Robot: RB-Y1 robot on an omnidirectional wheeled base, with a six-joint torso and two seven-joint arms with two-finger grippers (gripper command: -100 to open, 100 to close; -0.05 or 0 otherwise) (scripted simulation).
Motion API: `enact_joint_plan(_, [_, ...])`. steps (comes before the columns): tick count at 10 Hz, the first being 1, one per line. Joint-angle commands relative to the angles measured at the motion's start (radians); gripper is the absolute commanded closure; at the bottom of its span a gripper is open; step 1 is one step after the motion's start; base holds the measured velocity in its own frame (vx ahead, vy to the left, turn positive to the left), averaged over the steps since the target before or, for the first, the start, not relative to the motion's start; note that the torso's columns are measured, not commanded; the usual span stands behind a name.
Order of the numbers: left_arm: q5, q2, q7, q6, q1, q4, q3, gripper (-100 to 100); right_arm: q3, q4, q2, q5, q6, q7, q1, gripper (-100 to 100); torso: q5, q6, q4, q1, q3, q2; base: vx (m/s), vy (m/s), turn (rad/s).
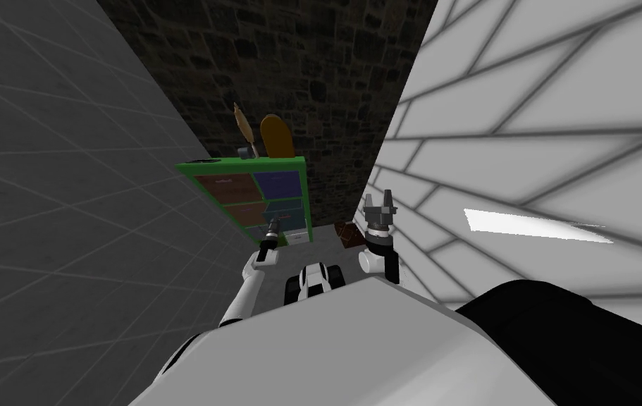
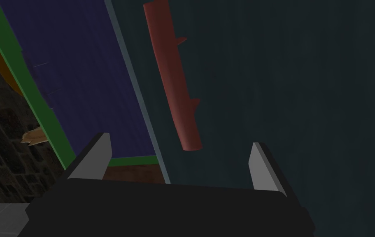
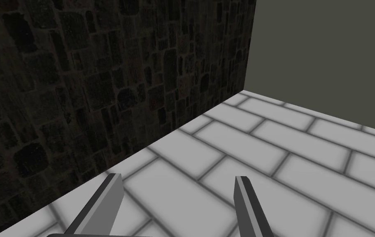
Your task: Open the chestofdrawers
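Hovering close before a dark teal drawer front (image 2: 297, 82), the left gripper (image 2: 180, 162) holds its fingers spread with nothing between them. A red bar handle (image 2: 174, 78) lies just ahead of that gap, apart from both fingers. Beside this drawer sits a dark blue one (image 2: 83, 74) in a green frame. The chest of drawers (image 1: 249, 197) stands at eleven o'clock ahead of me, against a dark stone wall (image 1: 298, 63). At one o'clock the right gripper (image 1: 378, 204), likewise spread, hangs before the white brick wall.
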Motion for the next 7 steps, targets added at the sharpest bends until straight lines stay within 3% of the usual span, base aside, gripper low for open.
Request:
enact_joint_plan(1, [0.026,-0.002,-0.024,0.011,-0.093,0.090,0.013,-100,0.000,0.000,0.000,0.000,0.000,0.000,0.000,0,0.000,0.000,0.000,0.000,0.000,0.001,-0.099,0.032,0.006])
enact_joint_plan(5, [0.047,-0.004,-0.042,0.023,-0.181,0.155,0.023,-100,0.000,0.000,0.000,0.000,0.000,0.000,0.000,0,0.000,0.000,0.000,0.000,-0.001,-0.001,-0.065,0.024,0.004])
enact_joint_plan(7, [0.067,-0.005,-0.060,0.035,-0.251,0.219,0.032,-100,0.000,0.000,0.000,0.000,0.000,0.000,0.000,0,0.000,0.000,0.000,-0.001,0.000,0.000,-0.077,0.017,0.007])
